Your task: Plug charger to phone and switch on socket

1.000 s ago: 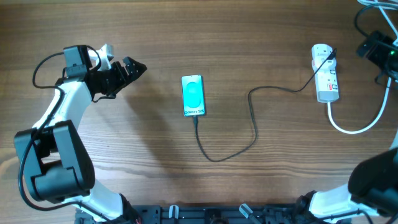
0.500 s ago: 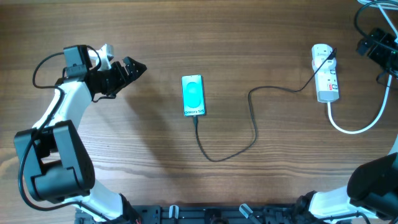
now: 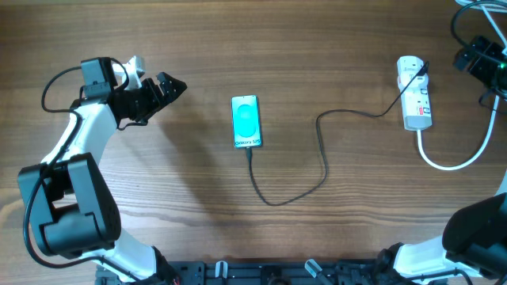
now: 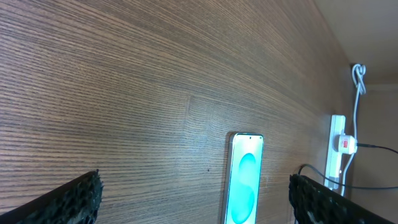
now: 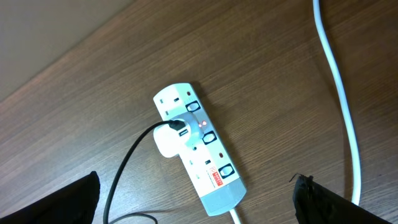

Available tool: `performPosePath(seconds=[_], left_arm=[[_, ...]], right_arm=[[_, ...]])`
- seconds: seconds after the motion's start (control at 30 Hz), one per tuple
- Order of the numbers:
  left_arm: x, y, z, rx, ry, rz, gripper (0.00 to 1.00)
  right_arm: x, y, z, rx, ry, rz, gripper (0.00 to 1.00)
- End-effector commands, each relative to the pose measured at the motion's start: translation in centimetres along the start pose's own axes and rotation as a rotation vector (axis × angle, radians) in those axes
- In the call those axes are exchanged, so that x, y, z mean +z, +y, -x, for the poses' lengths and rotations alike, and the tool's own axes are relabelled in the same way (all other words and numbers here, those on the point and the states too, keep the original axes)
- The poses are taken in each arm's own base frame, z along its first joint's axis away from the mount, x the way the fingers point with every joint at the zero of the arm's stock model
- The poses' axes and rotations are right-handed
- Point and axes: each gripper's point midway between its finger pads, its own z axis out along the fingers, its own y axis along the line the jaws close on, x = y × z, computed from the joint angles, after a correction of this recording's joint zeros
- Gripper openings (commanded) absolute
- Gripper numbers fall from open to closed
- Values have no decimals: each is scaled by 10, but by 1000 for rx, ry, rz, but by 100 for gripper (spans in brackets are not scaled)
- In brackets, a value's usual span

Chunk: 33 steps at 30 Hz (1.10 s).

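The phone (image 3: 246, 121) lies flat mid-table, its teal screen lit, and shows again in the left wrist view (image 4: 245, 186). The charger (image 3: 321, 158), a thin black cable, runs from a white plug in the socket (image 3: 415, 103), loops across the wood and reaches the phone's near end; I cannot tell how it sits there. A red light glows beside the plug on the socket (image 5: 199, 149). My left gripper (image 3: 170, 85) is open, well left of the phone. My right gripper (image 3: 469, 60) is open, above and right of the socket, touching nothing.
A thick white cord (image 3: 455, 158) curves from the socket's near end toward the right edge, and also shows in the right wrist view (image 5: 339, 93). More cables hang at the far right corner (image 3: 475, 12). Bare wooden tabletop (image 3: 158, 182) surrounds the phone.
The right gripper has shifted slightly toward the far right corner. The left arm, phone, cable and socket have not moved.
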Motion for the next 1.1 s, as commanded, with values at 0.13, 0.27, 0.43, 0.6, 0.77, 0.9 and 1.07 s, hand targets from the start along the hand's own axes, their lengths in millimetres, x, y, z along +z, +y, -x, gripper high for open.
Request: performPosePath(seconds=[0.13,0.27,0.43,0.6,0.77,0.9,1.07], left_arm=[[-1,0,0,2,-2,0,100],[-1,0,0,2,-2,0,100],[-1,0,0,2,-2,-1,100],[-1,0,0,2,-2,0,100],[-1,0,0,2,-2,0,100],[-1,0,0,2,-2,0,100],[-1,0,0,2,-2,-1,100]], right_arm=[[6,1,-1,-16,15,10,100],[-4,4,3,-21,-10,14,100],[-36,11,13,-36,-86,25,100],[-93,24,23,-62,-217,46,100],[-128,37,25,-88,-297,68,100],[-127,37,25,-88,-294,67,100],[-119,35,25,-84,-275,64,100]])
